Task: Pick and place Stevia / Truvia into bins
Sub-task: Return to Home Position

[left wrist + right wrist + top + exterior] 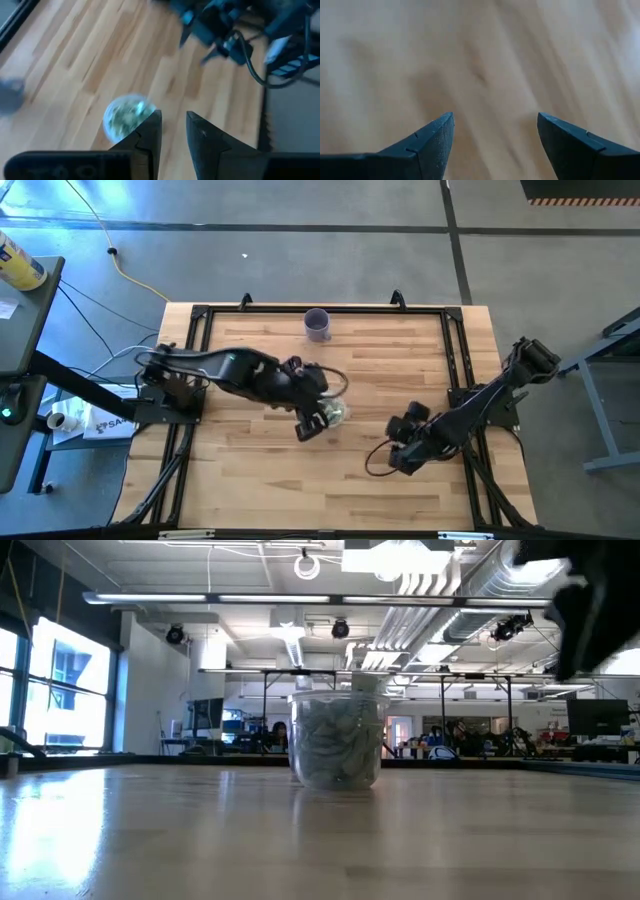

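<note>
A clear round cup (337, 745) stands upright on its base near the middle of the wooden table (250, 470). It is filled with pale green and white Stevia sachets (126, 115). My left gripper (174, 131) hovers above the table just beside the cup (336, 412), on its near side. Its fingers are a narrow gap apart, with only bare wood showing between them. My right gripper (495, 131) stands open wide over bare wood, to the right of the cup and nearer the table's front (400, 455).
An opaque purple cup (318, 325) stands at the table's far edge. Black frame rails (455, 360) run along the table's sides. My right arm and its cable (235, 35) lie to the right of the clear cup. Bare wood lies at the near left.
</note>
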`<state>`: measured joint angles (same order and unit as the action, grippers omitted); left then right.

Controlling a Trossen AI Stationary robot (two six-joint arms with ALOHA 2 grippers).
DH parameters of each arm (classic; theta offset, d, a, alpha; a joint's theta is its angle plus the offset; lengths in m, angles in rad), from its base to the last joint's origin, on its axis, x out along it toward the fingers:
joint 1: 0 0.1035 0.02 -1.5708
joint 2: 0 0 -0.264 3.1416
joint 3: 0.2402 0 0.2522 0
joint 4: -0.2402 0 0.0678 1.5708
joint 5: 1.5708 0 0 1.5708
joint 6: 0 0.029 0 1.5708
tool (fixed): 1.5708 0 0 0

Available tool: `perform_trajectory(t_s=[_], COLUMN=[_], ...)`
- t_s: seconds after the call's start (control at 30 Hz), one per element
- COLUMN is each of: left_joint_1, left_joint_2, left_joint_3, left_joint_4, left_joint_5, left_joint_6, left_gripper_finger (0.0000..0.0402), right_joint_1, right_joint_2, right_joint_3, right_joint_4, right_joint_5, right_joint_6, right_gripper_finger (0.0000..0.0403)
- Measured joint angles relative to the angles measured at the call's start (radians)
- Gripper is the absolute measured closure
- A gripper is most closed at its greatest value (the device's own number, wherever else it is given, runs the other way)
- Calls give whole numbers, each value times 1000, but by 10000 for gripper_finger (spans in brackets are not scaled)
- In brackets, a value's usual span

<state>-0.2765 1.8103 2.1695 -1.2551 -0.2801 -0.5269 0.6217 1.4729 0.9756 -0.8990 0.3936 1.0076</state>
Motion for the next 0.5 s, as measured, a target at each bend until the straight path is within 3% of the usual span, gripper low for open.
perform_trajectory(t_s=[0.13, 0.2, 0.3, 0.43, 0.5], left_joint_1=[1, 1, 1, 14, 28], left_joint_2=[-53, -72, -101, -129, -155], left_joint_3=[-81, -168, -364, -673, -784], left_joint_4=[139, 289, 575, 972, 1055], left_joint_5=[22, 63, 124, 211, 250], left_joint_6=[99, 143, 163, 81, 18], left_gripper_finger=[277, 277, 277, 277, 277], right_joint_1=[-83, -139, -199, -199, -186], right_joint_2=[-89, -143, -241, -357, -410], right_joint_3=[79, 119, 138, 138, 138], right_joint_4=[105, 106, 95, 2, -65], right_joint_5=[-27, -21, 27, 175, 203], right_joint_6=[-253, -317, -361, -380, -384], right_gripper_finger=[126, 126, 126, 126, 126])
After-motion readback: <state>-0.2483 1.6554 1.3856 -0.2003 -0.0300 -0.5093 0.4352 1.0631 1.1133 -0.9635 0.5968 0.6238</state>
